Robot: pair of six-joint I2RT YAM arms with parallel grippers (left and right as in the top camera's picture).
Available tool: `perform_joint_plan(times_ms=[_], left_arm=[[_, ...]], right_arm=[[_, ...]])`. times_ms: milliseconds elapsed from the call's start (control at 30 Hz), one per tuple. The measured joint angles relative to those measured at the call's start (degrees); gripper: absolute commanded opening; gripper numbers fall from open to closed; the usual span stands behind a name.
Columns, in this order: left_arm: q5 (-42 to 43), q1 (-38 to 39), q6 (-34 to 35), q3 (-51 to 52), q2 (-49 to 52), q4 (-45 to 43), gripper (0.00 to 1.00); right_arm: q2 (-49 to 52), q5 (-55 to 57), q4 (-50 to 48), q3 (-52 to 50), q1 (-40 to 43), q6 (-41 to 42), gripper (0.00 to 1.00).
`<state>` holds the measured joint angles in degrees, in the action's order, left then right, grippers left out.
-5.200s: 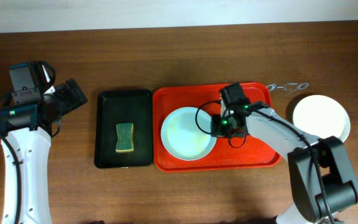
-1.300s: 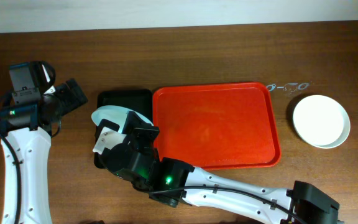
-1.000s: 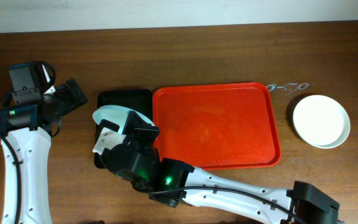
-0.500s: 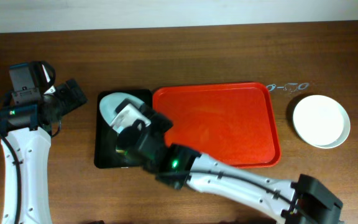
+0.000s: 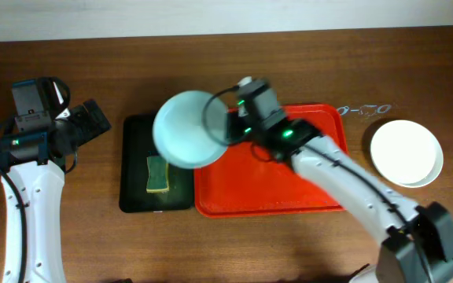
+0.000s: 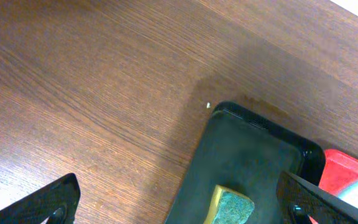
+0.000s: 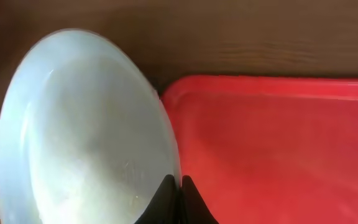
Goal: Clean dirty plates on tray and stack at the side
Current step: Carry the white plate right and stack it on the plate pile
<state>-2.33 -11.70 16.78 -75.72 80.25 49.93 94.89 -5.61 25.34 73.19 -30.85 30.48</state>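
- My right pincer (image 7: pixel 173 198) is clamped on the rim of the pale mint plate (image 5: pixel 184 130). In the right wrist view its two dark fingertips meet on the plate's edge at the bottom of the frame.
- From overhead, that plate sits at the end of the right arm (image 5: pixel 344 177). It covers the upper right corner of the black tray (image 5: pixel 134 196) and the upper left corner of the orange-red tray (image 5: pixel 289 185). I cannot tell how high it hangs above them.
- The plate's glossy hollow faces the overhead camera. Up close in the wrist view its surface is blurred, so I cannot judge any smears.
- The orange-red tray lies flat on the tabletop (image 5: pixel 289 71), just beside the black tray, its short side running next to the black tray's long side.
- A green-yellow sponge (image 5: pixel 157 174) lies in the black tray. From overhead it sits just below the held plate.
- The white plates (image 5: pixel 406 151) rest on the tabletop to the right of the orange-red tray, apart from it. A second rim shows along their lower right edge.
- My left pincer (image 6: pixel 178 190) is spread wide with nothing between its fingers, one dark tip in each lower corner of the left wrist view.
- That pincer is over bare wood left of the black tray, not touching it. Its camera takes in the tray's near corner and one end of the sponge.
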Motion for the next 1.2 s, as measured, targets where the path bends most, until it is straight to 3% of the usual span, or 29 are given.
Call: perform_joint_plan(times_ms=[233,433,633,800,1033,1067,1100,1200], left_arm=[[0.0,0.0,0.0,0.0,0.0,0.0,0.99],[0.0,0.0,0.0,0.0,0.0,0.0,0.99],[0.0,0.0,0.0,0.0,0.0,0.0,0.99],[0.0,0.0,0.0,0.0,0.0,0.0,0.99],[0.0,0.0,0.0,0.0,0.0,0.0,0.99],[0.0,0.0,0.0,0.0,0.0,0.0,0.99],[0.0,0.0,0.0,0.0,0.0,0.0,0.99],[0.0,0.0,0.0,0.0,0.0,0.0,0.99]], right_arm=[[-2.1,-7.5,13.1,0.1,22.2,1.0,0.04],[-2.1,-8.2,24.5,0.2,47.6,1.0,0.04],[-2.1,-2.0,30.6,0.1,68.1,1.0,0.04],[-2.1,6.9,29.6,-0.7,74.3,1.1,0.04],[-1.8,8.6,28.4,-1.3,73.5,1.2,0.04],[-1.7,8.6,28.4,-1.3,73.0,1.2,0.07],[-1.4,8.6,28.4,-1.3,72.4,1.2,0.20],[-1.1,8.6,28.3,-1.3,71.6,1.1,0.41]])
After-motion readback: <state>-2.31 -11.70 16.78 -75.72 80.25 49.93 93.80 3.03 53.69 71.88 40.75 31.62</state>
